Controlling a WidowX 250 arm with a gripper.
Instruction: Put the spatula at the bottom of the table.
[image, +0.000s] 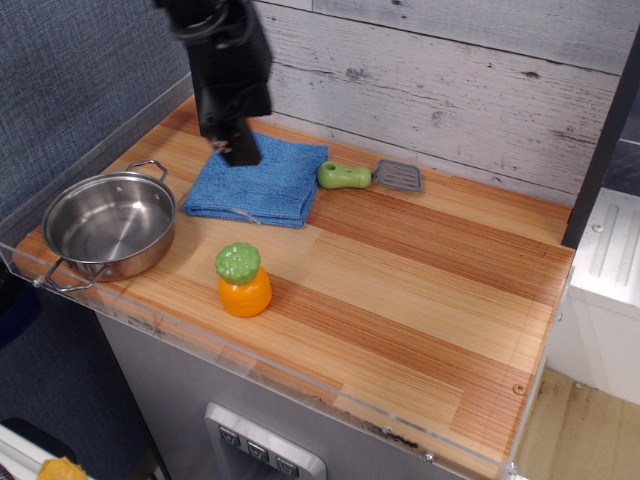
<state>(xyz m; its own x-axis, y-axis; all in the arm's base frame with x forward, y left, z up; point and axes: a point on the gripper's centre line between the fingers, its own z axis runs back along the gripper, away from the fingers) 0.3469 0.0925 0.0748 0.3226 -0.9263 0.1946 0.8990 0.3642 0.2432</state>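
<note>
The black gripper (238, 150) hung over the back left part of the table (420, 300), its tip above the blue cloth (258, 178); motion blur and the angle hid its fingers, so whether they were apart or together could not be told, and nothing appeared to be held in it. The folded cloth lay flat beneath it, near the rear of the striped wooden top. Just to the right of the cloth lay the spatula (368, 176), resting on the wood close to the whitewashed plank wall (450, 80), its lime-green handle pointing toward the cloth and almost touching its edge, its grey slotted head pointing right. The spatula was apart from the gripper and untouched. Farther out, at the left front corner, stood a steel pan (108, 228) with two loop handles, empty and upright. In front of the cloth, and to the right of the pan, an orange toy fruit (243, 281) with a green top stood upright on the boards. A clear rim ran along the table's front edge.
</note>
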